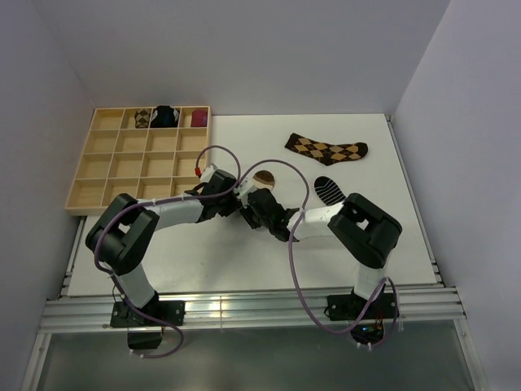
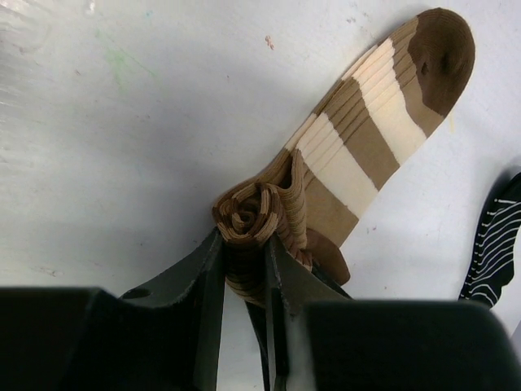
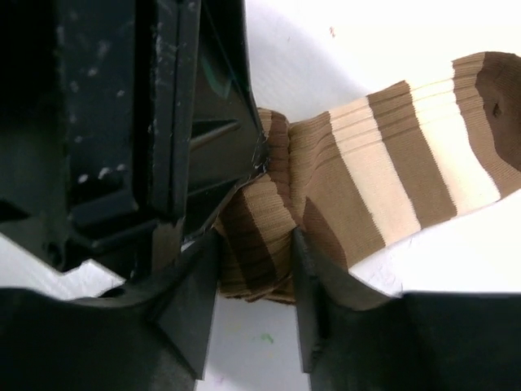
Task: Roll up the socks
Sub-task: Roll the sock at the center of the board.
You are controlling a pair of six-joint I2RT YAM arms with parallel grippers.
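Observation:
The long brown-and-cream striped sock (image 2: 358,138) lies on the white table, its cuff end wound into a tight roll (image 2: 248,213). My left gripper (image 2: 244,238) is shut on that roll from one end. In the right wrist view, my right gripper (image 3: 255,244) has its jaws pressed against both sides of the same roll (image 3: 256,236), right beside the left gripper's fingers (image 3: 220,138). From above, only the sock's brown toe (image 1: 262,177) and part of its striped foot show past the two grippers. The argyle sock (image 1: 326,149) lies flat at the back. The short black striped sock (image 1: 330,190) lies beside the right arm.
A wooden compartment tray (image 1: 89,175) stands at the back left; its top row holds an argyle bundle (image 1: 143,119), a black-and-blue bundle (image 1: 166,116) and a maroon bundle (image 1: 199,118). The black sock's edge (image 2: 496,244) shows just right of the striped one.

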